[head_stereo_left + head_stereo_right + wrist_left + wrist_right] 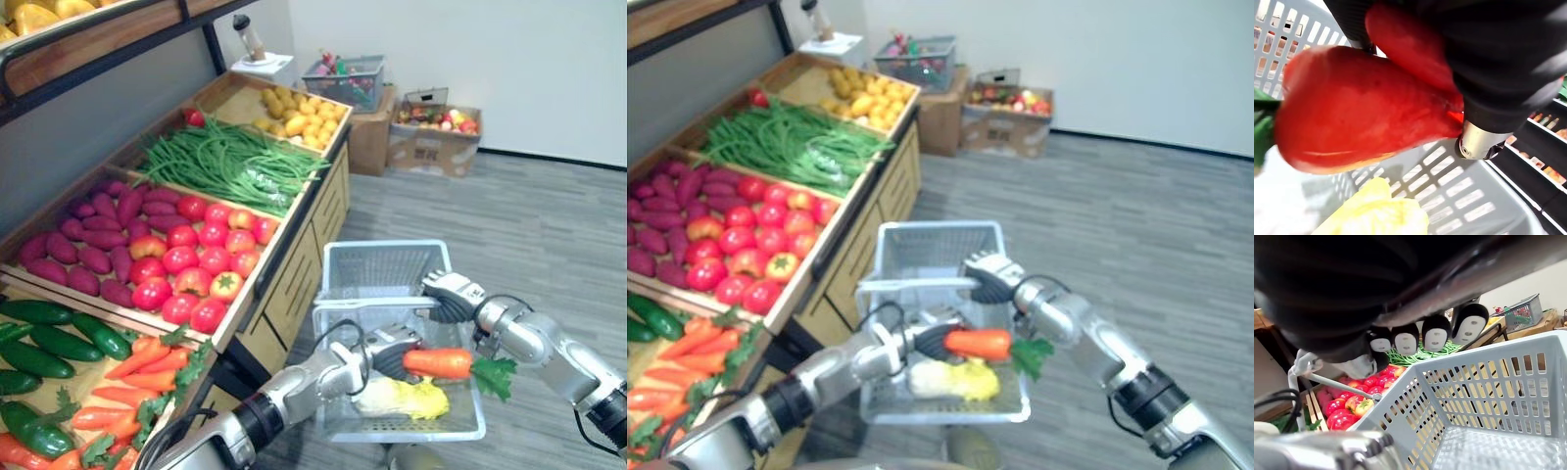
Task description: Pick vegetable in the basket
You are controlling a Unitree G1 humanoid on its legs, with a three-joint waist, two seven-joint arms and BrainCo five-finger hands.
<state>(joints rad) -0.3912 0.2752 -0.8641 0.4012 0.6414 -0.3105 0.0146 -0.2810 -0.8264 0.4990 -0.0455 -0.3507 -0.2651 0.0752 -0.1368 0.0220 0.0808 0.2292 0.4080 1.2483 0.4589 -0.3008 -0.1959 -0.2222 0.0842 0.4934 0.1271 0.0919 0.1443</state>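
An orange carrot (pixel 438 363) with green leaves hangs just above the inside of a grey plastic basket (pixel 380 262); my left hand (pixel 390 354) is shut on its thin end. Up close in the left wrist view the carrot (pixel 1352 112) sits against the hand's dark cover (pixel 1498 58), over the basket's slotted wall (pixel 1459 196). A pale yellow cabbage (pixel 402 399) lies on the basket's floor under the carrot. My right hand (pixel 453 297) is shut on the basket's handle (pixel 367 305) at the right rim, its dark fingertips (pixel 1436 338) curled above the basket's rim (pixel 1459 360).
A wooden display stand to the left holds tomatoes (pixel 191 259), green beans (pixel 230 162), purple sweet potatoes (pixel 93 240), cucumbers (pixel 49 338), carrots (pixel 137 382) and yellow fruit (pixel 299 113). Cardboard boxes (pixel 431 142) and another basket (pixel 345 80) stand by the far wall. Grey floor lies to the right.
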